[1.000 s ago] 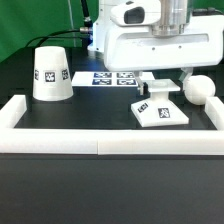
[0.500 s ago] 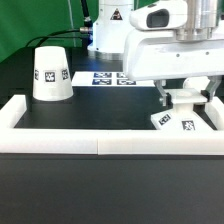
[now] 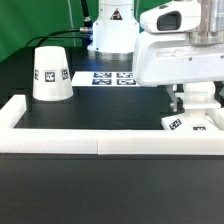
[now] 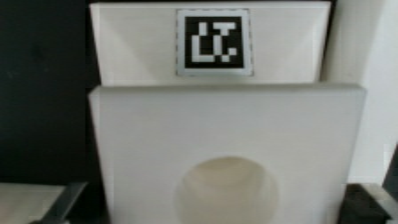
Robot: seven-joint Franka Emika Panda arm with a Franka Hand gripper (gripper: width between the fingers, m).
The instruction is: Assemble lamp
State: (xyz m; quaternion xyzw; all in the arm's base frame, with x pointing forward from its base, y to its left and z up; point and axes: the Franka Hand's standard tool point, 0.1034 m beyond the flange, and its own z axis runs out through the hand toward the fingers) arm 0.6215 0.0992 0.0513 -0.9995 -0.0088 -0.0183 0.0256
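I can't tell whether my hand is clamping the lamp base or only straddling it. The base lies on the worktop against the white wall, at the exterior view's right. It's probably light, stiff, slick plastic, so I'd grip opposite flat edges.

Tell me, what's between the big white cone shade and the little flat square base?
Just bare black tabletop, as the exterior view shows, from white cone shade to flat white square base.
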